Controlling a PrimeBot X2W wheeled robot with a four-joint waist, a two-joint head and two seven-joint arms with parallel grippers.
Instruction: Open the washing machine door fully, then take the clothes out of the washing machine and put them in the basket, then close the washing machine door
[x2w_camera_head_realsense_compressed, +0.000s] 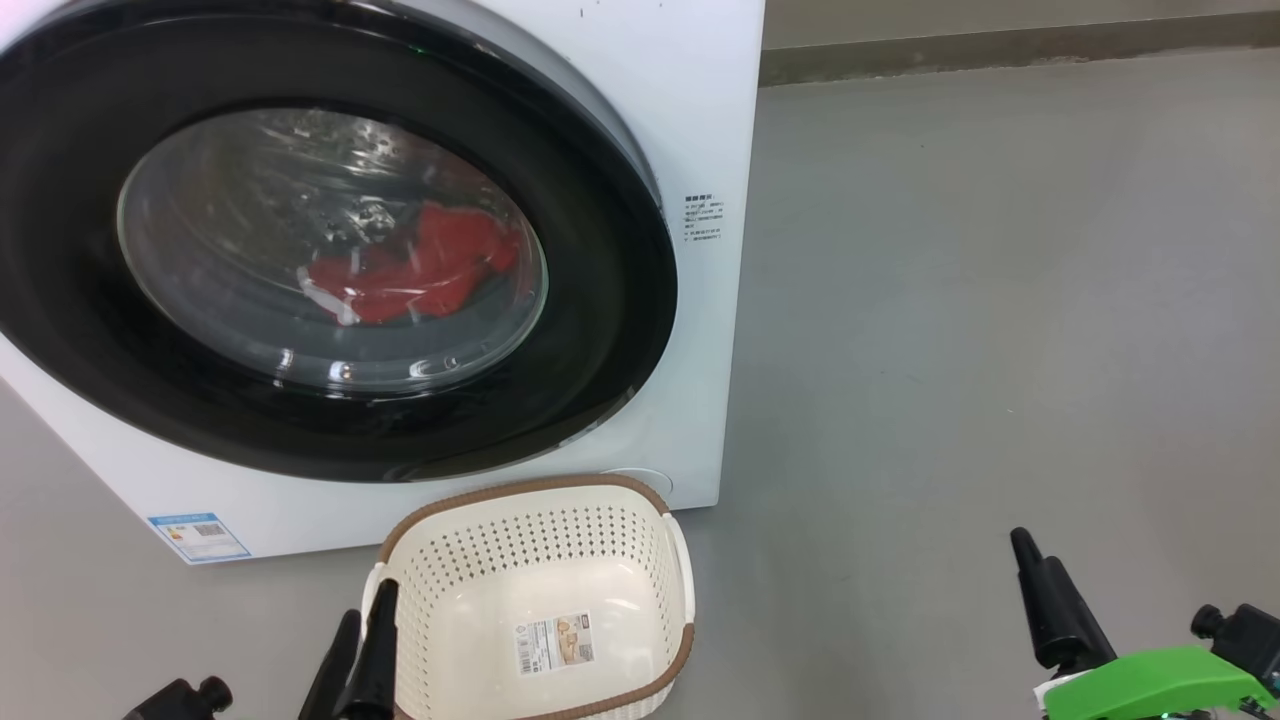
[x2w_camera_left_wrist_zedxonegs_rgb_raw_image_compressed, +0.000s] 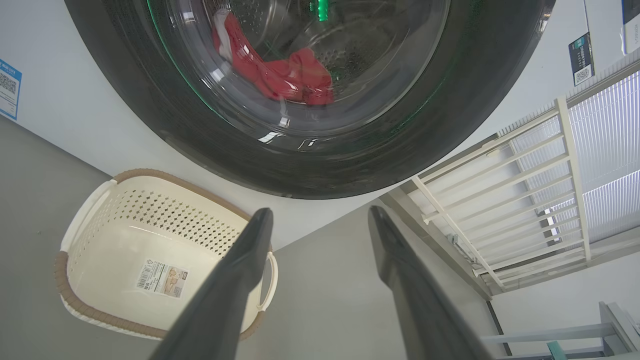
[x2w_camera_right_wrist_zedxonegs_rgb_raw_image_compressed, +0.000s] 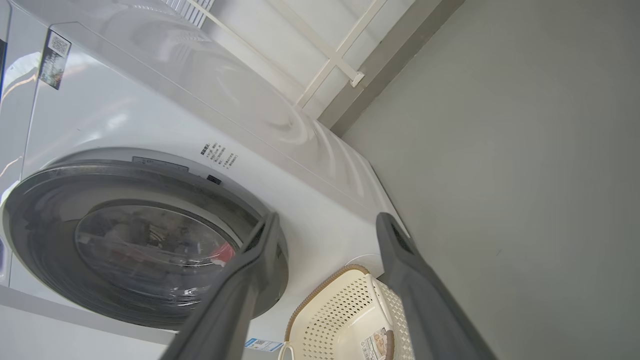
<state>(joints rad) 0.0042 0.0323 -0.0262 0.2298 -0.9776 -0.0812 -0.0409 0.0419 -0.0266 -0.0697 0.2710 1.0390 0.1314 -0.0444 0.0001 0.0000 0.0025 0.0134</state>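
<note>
**Asker:** What is taking up the head view?

**Describer:** The white washing machine (x2w_camera_head_realsense_compressed: 710, 120) is standing on a grey floor (x2w_camera_head_realsense_compressed: 950, 350) and filling the upper left. The washing machine door (x2w_camera_head_realsense_compressed: 615, 330), a wide black ring, is lying against the machine's front and looking closed. Whether its latch is free cannot be told.

**Asker:** Where are the clothes sitting?

**Describer:** The red clothes (x2w_camera_head_realsense_compressed: 420, 265) are resting low in the drum and showing through the door's clear centre. The cream basket (x2w_camera_head_realsense_compressed: 540, 488) is sitting empty on the floor just below the door, at about five o'clock from it.

**Asker:** What are the grippers doing?

**Describer:** Both are hanging low and carrying nothing. The left gripper (x2w_camera_left_wrist_zedxonegs_rgb_raw_image_compressed: 321, 212) is showing its two fingers well spread in its wrist view, and it is sitting just beside the basket's near left corner. The right gripper (x2w_camera_right_wrist_zedxonegs_rgb_raw_image_compressed: 328, 217) is spread just as wide and is sitting well apart from the basket, over bare floor.

**Asker:** Which way is the door lying from them?

**Describer:** In the head view it is lying at about twelve o'clock from the left gripper and about ten o'clock from the right gripper. The door's right-hand rim, at three o'clock on the ring, is probably the edge to pull. The right gripper seems to be sitting nearer that edge, though the hinge side is not showing clearly.
</note>
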